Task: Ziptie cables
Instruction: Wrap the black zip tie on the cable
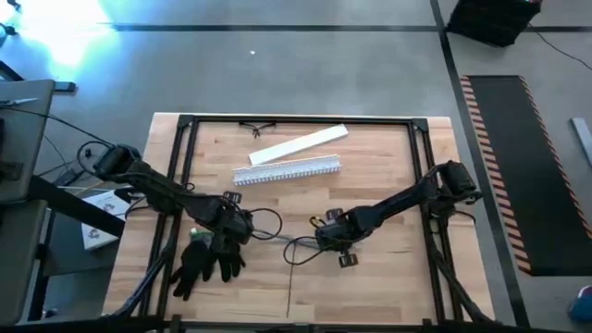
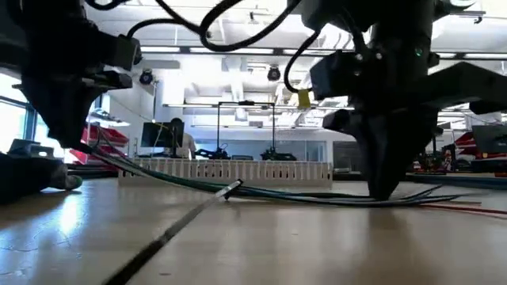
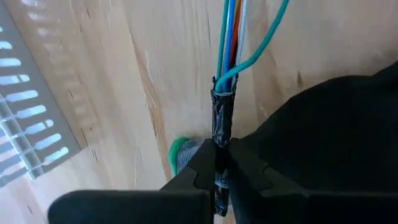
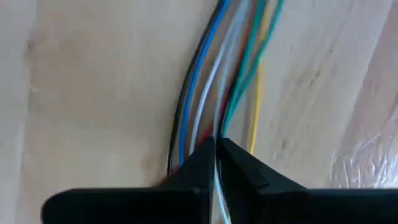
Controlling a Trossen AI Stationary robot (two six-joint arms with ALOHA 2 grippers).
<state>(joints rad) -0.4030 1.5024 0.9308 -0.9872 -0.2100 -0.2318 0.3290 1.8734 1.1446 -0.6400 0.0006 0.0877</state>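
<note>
**Cable bundle gripped at two stations, with a tie round it**

Current step (judged): the cables (image 1: pixel 277 236) are being gathered and held taut between both arms for tying. A dark tie is seen round the bundle.

Left gripper (image 3: pixel 219 177): jaws closed, with only the bundle's thickness between them. They clamp the dark taped end of the cables (image 3: pixel 222 118). Ahead of the jaws the tape ends and the teal, blue, red and pale wires fan out slightly. A black glove (image 1: pixel 205 261) lies on the wooden table (image 1: pixel 388 296) just beside this gripper.

Right gripper (image 4: pixel 215 163): jaws nearly shut, pinching part of the bundle (image 4: pixel 214 93). A pale wire runs between the fingertips; the black and blue wires pass on one side of the jaws, the yellow and green on the other, so not every strand is captured.

In the low view the bundle (image 2: pixel 317 195) runs low over the table from one gripper to the other. A white slotted channel (image 1: pixel 287 170) lies beyond both grippers, well apart from the cables.

Next move (judged): the loose strands at the right jaws need collecting into one group before any further tie can close. The thin dark strip (image 1: pixel 288 294) lying between the grippers is the tie's tail.
</note>
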